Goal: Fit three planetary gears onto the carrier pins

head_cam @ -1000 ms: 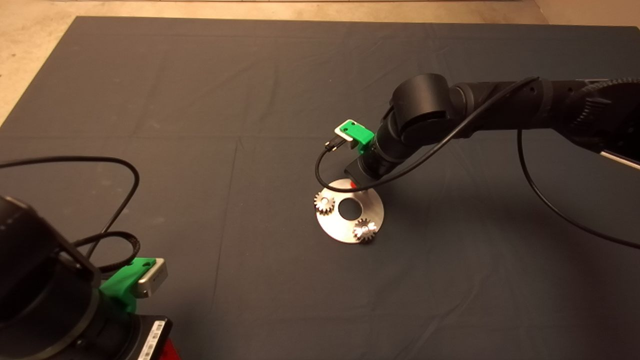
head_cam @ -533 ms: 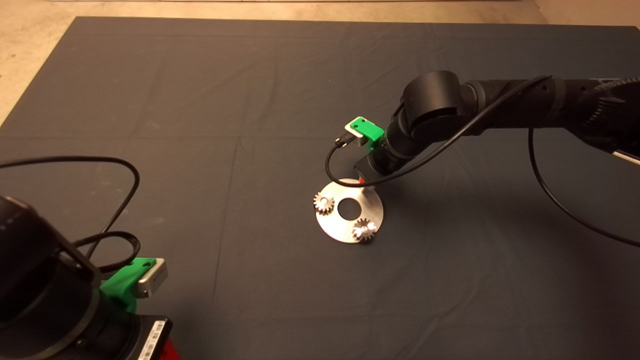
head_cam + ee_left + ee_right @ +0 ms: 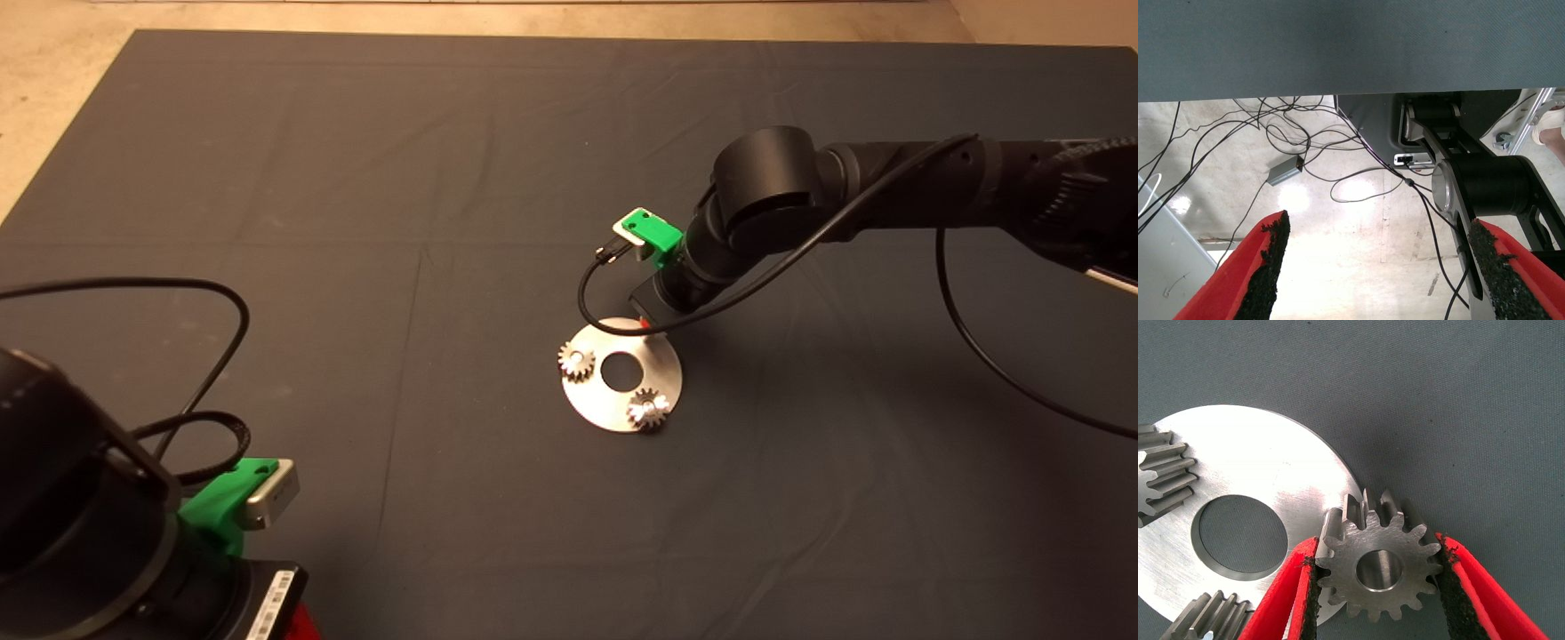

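On the mat (image 3: 356, 222), the disc (image 3: 662, 378) is carrying two gears (image 3: 577, 362) already seated on pins, left and near-right. The third gear (image 3: 1378, 570) is being held clamped between the right gripper (image 3: 1378, 587)'s fingers over the disc's far edge, its pin (image 3: 1333, 518) showing just beside it. The left gripper (image 3: 1375, 267) is being kept parked near-left, fingers apart.

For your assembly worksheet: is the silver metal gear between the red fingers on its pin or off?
Off: the gear shows an empty centre hole.
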Action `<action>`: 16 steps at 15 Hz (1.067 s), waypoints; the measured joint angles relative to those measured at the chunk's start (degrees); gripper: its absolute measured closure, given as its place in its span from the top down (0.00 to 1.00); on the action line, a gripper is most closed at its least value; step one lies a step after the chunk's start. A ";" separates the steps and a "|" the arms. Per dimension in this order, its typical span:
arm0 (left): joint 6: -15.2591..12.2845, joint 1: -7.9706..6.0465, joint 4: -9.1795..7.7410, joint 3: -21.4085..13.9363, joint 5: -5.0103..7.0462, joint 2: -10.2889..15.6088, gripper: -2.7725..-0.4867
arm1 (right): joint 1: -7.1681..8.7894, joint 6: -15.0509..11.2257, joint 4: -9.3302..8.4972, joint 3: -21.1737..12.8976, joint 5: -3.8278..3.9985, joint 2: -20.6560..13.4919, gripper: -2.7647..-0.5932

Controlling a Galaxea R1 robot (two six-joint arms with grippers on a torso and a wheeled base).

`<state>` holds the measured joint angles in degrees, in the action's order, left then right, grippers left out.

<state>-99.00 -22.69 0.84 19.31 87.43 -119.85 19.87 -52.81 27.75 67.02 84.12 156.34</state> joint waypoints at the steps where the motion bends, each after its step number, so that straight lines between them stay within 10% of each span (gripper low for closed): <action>1: 0.00 0.00 0.00 0.00 0.00 0.00 0.61 | 0.00 -0.02 -0.02 0.00 -0.10 0.00 0.22; 16: 0.00 0.00 0.00 0.00 0.00 -0.17 0.61 | -0.35 0.04 -0.16 -0.79 -0.40 0.79 0.22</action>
<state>-99.00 -22.69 0.84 19.31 87.43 -120.02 19.52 -52.77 27.59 66.23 83.71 157.14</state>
